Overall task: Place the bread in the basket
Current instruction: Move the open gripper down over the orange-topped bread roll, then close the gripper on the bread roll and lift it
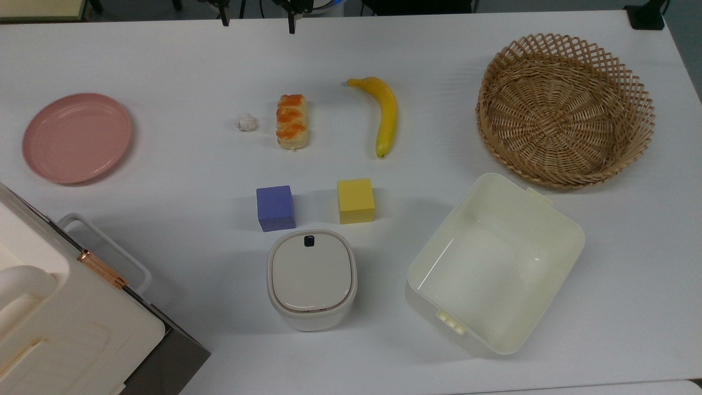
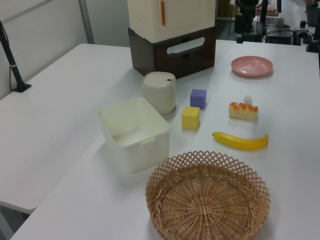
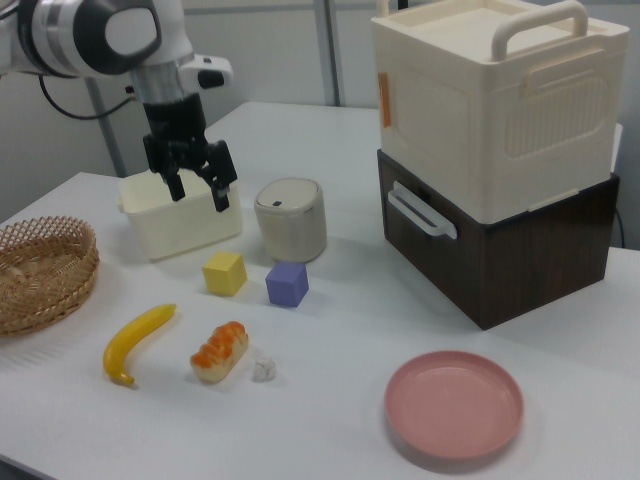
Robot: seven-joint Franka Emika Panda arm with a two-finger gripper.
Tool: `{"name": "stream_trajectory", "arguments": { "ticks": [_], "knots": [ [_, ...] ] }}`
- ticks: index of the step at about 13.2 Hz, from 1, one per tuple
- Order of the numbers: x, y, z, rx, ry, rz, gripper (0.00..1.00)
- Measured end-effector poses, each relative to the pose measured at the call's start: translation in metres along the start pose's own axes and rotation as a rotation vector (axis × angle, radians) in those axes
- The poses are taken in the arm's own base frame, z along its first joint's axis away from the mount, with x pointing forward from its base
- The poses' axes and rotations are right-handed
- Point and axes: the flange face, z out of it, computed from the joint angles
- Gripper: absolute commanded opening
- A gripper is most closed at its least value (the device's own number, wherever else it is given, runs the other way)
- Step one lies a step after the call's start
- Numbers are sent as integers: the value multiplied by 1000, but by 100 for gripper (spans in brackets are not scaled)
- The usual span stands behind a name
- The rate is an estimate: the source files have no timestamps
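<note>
Two dark fingers of the gripper point(image 3: 200, 190) are hanging spread apart and holding nothing, and we are seeing them raised well above the worktop point(image 1: 181, 66). Below, the bread point(image 1: 291, 121) is lying flat near the middle of the worktop, closer to the top view's upper edge, between a tiny whitish lump point(image 1: 247, 122) and a yellow banana point(image 1: 383, 114). We are finding the basket point(image 1: 565, 109) sitting by the worktop's upper right corner in the top view, well apart from the bread.
</note>
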Motion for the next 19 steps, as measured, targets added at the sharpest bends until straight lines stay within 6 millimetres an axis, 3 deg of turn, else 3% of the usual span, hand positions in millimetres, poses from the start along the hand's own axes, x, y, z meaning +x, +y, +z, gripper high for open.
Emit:
{"name": "stream_trajectory", "arguments": {
  "ticks": [6,9,12,19],
  "knots": [
    [2,3,56,1,-15,-32,100],
    [-3,9,112,3,-26,-27,100],
    [-9,7,154,5,-20,-35,100],
    [-10,-3,226,8,-12,-55,100]
  ]
}}
